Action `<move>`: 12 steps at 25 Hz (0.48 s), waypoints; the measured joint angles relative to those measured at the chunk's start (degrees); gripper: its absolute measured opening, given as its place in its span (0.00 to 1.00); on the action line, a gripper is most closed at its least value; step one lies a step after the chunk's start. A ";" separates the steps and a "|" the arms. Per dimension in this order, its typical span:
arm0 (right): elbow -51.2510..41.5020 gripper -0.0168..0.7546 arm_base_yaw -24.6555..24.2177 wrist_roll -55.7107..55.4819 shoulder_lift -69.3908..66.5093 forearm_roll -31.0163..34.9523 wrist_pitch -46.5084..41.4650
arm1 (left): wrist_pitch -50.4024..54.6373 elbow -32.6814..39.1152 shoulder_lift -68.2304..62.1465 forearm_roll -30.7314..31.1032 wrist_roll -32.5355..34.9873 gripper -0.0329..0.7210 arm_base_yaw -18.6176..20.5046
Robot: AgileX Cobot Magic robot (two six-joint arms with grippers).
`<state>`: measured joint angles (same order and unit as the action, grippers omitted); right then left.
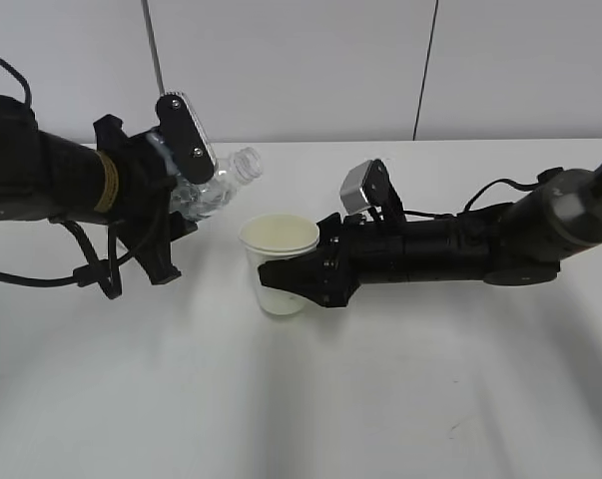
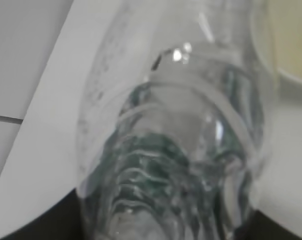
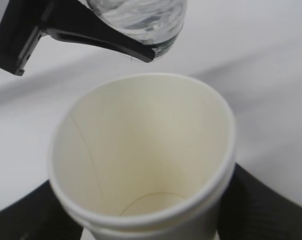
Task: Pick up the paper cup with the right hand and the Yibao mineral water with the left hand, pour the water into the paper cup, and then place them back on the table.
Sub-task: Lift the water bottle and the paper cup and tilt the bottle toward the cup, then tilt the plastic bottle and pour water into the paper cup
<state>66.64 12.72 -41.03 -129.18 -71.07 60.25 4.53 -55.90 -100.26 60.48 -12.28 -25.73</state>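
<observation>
My right gripper [image 1: 286, 281] is shut on the cream paper cup [image 1: 279, 264], holding it upright near the middle of the white table [image 1: 301, 399]. The right wrist view looks into the cup [image 3: 140, 150]; its inside looks dry. My left gripper [image 1: 186, 205] is shut on the clear Yibao bottle [image 1: 221, 185]. The bottle is tilted, with its open mouth pointing right and up, just left of and above the cup's rim. The bottle fills the left wrist view [image 2: 176, 130], with the cup's rim [image 2: 291, 55] at the top right. The bottle's base [image 3: 140, 20] shows above the cup in the right wrist view.
A white wall with dark vertical seams [image 1: 425, 70] stands behind the table. Black cables [image 1: 41, 274] hang from the left arm. The right arm [image 1: 500, 239] lies low over the table on the right.
</observation>
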 joint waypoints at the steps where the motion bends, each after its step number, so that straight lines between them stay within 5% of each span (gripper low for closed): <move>1: 0.10 0.71 0.00 -0.23 0.00 0.00 0.00 | 0.68 -0.37 0.00 0.45 0.00 0.50 -0.19; 12: 2.56 0.71 0.25 -2.41 0.00 -1.70 -2.43 | 3.88 -1.62 0.00 4.71 0.00 0.50 -0.27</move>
<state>69.20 12.97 -43.44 -129.18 -72.77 57.82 8.41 -57.52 -100.26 65.19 -12.28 -26.00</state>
